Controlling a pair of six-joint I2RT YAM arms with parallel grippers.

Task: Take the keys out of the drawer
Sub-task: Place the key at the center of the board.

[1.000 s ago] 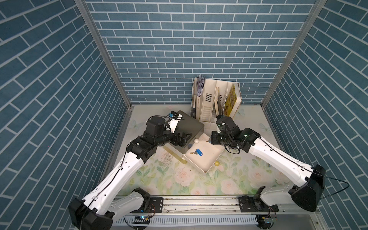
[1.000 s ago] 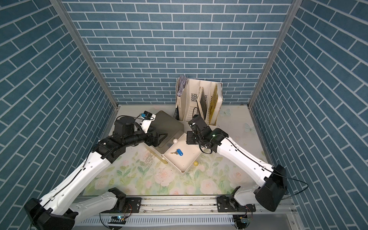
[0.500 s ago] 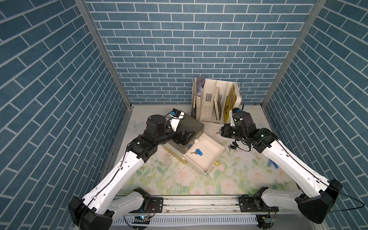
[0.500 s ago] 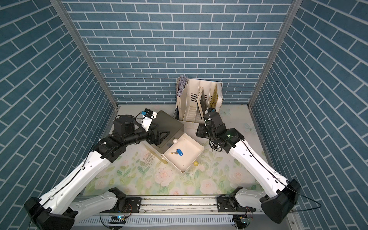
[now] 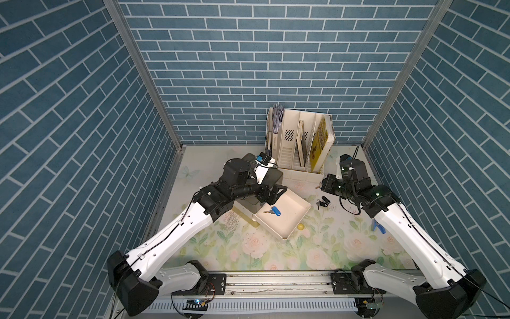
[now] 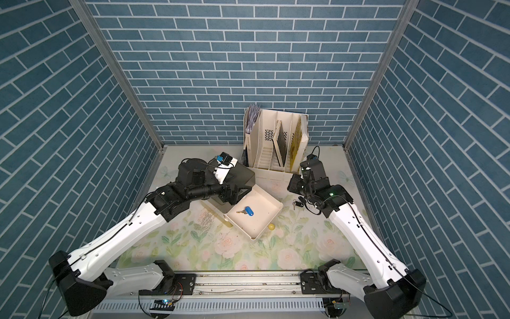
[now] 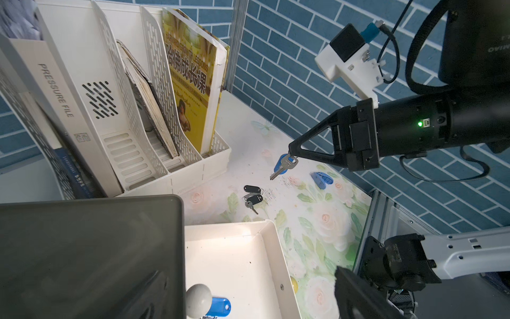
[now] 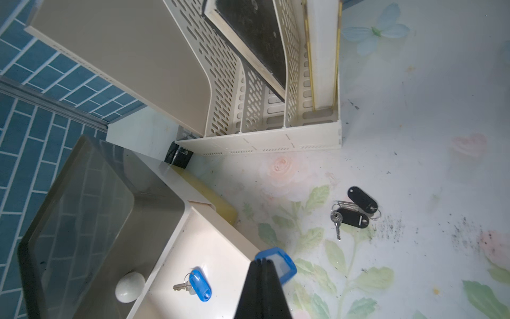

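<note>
Clamped in right pincer [image 7: 292,154], centre frame: light dangling metal key on blue plastic tag [image 7: 285,165]. Better gripped by stiff flat tag than slick metal. Left pincer [image 5: 272,192]: open, empty.

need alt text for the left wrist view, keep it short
The right gripper, fingers shut, dangles a blue-tagged key above the flowered table. Nearby a bunch of black-tagged keys lies on the table, and a second blue-tagged key sits in the open white drawer. A file rack with books stands behind.
</note>
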